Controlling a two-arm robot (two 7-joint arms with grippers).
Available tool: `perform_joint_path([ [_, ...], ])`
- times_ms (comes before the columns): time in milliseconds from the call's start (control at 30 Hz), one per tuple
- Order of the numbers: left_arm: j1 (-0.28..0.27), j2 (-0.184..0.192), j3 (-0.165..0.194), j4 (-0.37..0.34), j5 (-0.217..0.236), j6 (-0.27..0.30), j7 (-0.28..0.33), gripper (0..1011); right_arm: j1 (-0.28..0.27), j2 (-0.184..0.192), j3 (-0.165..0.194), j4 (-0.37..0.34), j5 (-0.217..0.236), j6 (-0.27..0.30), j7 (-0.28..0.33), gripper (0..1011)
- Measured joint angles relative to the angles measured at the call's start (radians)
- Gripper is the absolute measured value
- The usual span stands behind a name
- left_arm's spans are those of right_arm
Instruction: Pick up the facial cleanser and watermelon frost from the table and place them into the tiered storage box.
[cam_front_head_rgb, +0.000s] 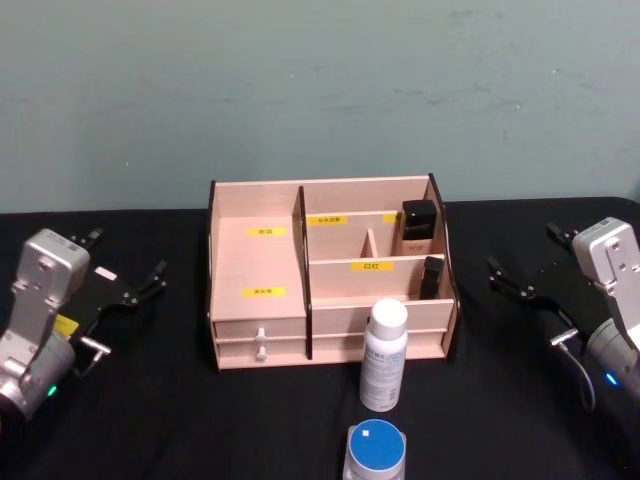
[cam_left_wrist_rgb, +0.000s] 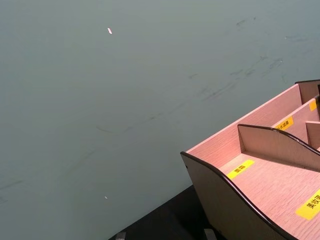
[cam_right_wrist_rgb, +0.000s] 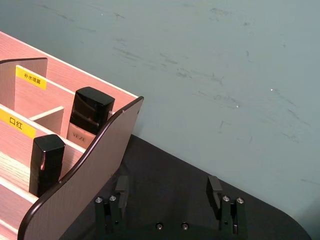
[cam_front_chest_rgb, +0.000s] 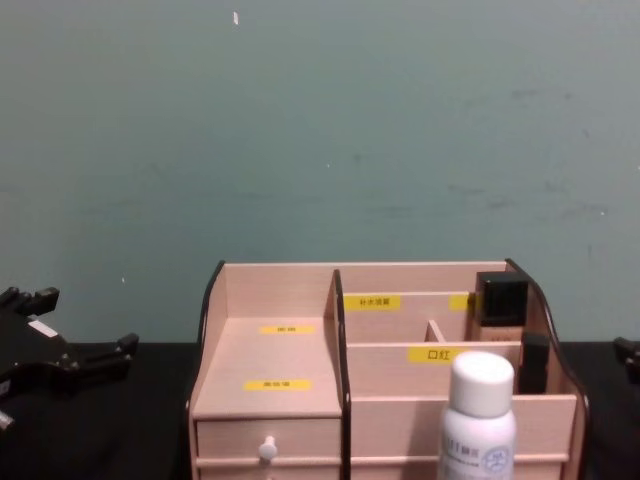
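Note:
The tiered storage box (cam_front_head_rgb: 256, 262) stands mid-table on the black cloth, also seen in the chest view (cam_front_chest_rgb: 268, 352). In front of it stands a white bottle with a white cap (cam_front_head_rgb: 383, 355), its top showing in the chest view (cam_front_chest_rgb: 480, 410). Nearer me sits a blue-capped container (cam_front_head_rgb: 375, 448). I cannot tell which of the two is the facial cleanser and which the watermelon frost. My left gripper (cam_front_head_rgb: 125, 258) hovers open left of the box. My right gripper (cam_front_head_rgb: 525, 252) hovers open right of it (cam_right_wrist_rgb: 167, 187). Both are empty.
A dark-capped bottle (cam_front_head_rgb: 418, 225) and a black tube (cam_front_head_rgb: 431, 277) stand in the box's right compartments. The box's left compartments (cam_left_wrist_rgb: 270, 175) hold nothing. Two small drawers with white knobs (cam_front_head_rgb: 261, 340) face me. A teal wall rises behind the table.

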Motion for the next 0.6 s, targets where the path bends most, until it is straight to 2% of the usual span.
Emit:
perform_joint_path([
  [600,0.000,0.000,0.000,0.000,0.000,0.000,0.000,1010,0.000,0.000,0.000,0.000,0.000,0.000,0.000,1002],
])
